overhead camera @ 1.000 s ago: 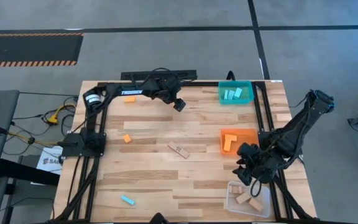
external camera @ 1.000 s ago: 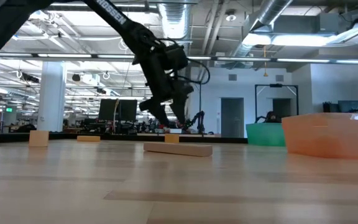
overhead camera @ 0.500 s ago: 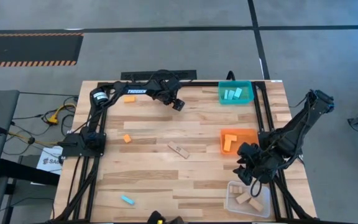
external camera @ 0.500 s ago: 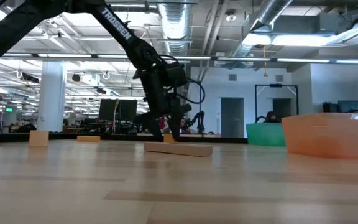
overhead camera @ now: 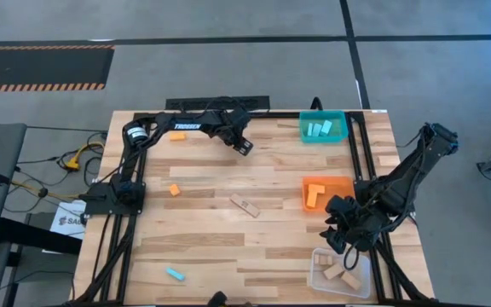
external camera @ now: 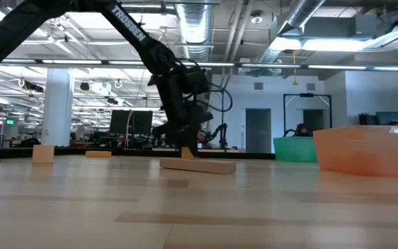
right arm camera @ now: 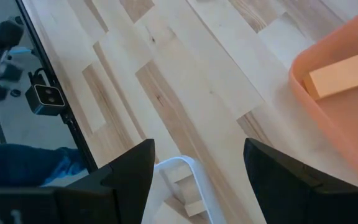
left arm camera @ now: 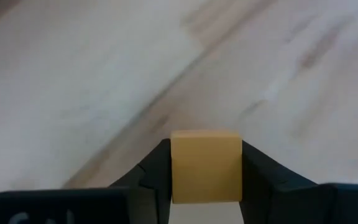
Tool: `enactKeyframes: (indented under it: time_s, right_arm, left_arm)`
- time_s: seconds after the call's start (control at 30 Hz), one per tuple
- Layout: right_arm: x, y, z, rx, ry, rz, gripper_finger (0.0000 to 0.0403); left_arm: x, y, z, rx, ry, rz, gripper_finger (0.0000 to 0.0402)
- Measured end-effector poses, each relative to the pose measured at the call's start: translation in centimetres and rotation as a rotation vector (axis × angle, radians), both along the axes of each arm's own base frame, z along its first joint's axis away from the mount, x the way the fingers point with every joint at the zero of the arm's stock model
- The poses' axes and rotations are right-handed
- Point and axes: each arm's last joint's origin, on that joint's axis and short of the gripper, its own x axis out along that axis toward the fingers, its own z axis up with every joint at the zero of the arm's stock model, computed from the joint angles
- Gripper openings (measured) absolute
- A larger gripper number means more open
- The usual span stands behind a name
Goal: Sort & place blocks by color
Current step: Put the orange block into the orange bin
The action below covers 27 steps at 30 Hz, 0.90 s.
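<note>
At the table's far middle my left gripper (overhead camera: 244, 147) points down and is shut on a small orange-tan block (left arm camera: 205, 167); the low view shows that block (external camera: 187, 153) at the fingertips, down at table level. On the wood lie loose blocks: two orange ones (overhead camera: 174, 189) (overhead camera: 177, 135), a long tan one (overhead camera: 245, 205) and a cyan one (overhead camera: 175, 274). My right gripper (overhead camera: 339, 230) hangs open at the right, between the orange bin and the clear bin, with nothing between its fingers. My left gripper pinches the orange-tan block by two opposite sides (left arm camera: 178, 169) between its two fingers (left arm camera: 155, 168), coming from above and pointing down. The block stands upright in the hold, its top face showing. Whether its underside is still on the table I cannot tell.
A teal bin (overhead camera: 323, 128) with cyan blocks stands at the far right. An orange bin (overhead camera: 341, 182) with an orange block is at mid right, and a clear bin (overhead camera: 356, 263) with tan blocks at the near right. Black frame rails run along both table sides.
My left gripper has come down toward the table at the far middle, and its fingers, spread wide before, have shut on the orange-tan block. My right arm has kept still.
</note>
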Motion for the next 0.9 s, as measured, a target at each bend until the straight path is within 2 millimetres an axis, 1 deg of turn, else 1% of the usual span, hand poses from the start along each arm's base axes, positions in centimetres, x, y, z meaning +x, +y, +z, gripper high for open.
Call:
enactKeyframes:
  time_s: [0.07, 0.13, 0.23, 0.33, 0.43, 0.47, 0.57, 0.63, 0.7, 0.8, 0.9]
  right_arm:
    - [0.0, 0.0, 0.0, 0.001, -0.001, 0.0, 0.027]
    - [0.0, 0.0, 0.0, 0.001, -0.001, 0.0, 0.027]
    - [-0.1, -0.1, 0.1, 0.005, -0.005, 0.0, 0.027]
    - [0.0, -0.2, 0.1, 0.003, -0.009, -0.008, 0.027]
    - [0.1, -0.2, 0.1, 0.002, -0.01, -0.013, 0.027]
    - [0.1, -0.2, 0.1, 0.0, -0.011, -0.015, 0.027]
    - [0.2, -0.3, 0.2, 0.003, -0.014, -0.021, 0.027]
    - [0.2, -0.3, 0.2, 0.011, -0.018, -0.027, 0.027]
    - [0.2, -0.3, 0.2, 0.014, -0.02, -0.027, 0.027]
    - [0.3, -0.2, 0.3, 0.025, -0.03, -0.027, 0.027]
    - [0.4, -0.1, 0.4, 0.037, -0.039, -0.027, 0.027]
  left_arm:
    - [0.8, -1.0, 1.4, -0.002, -0.087, -0.067, 0.0103]
    - [1.9, -2.5, 2.9, -0.039, -0.212, -0.171, 0.0103]
    - [4.0, -5.7, 4.3, -0.081, -0.372, -0.298, 0.0103]
    - [5.9, -9.3, 5.2, -0.048, -0.481, -0.41, 0.0103]
    - [7.9, -13.0, 5.2, 0.02, -0.589, -0.554, 0.0103]
    - [8.2, -14.2, 4.9, 0.02, -0.599, -0.592, 0.0103]
    - [9.7, -17.0, 4.5, 0.067, -0.677, -0.684, 0.0103]
    - [10.8, -18.1, 4.8, 0.095, -0.711, -0.724, 0.0103]
    - [12.1, -18.7, 4.7, 0.12, -0.728, -0.757, 0.0103]
    - [14.3, -19.0, 4.2, 0.135, -0.731, -0.811, 0.0103]
    - [16.8, -18.9, 3.8, 0.143, -0.726, -0.825, 0.0103]
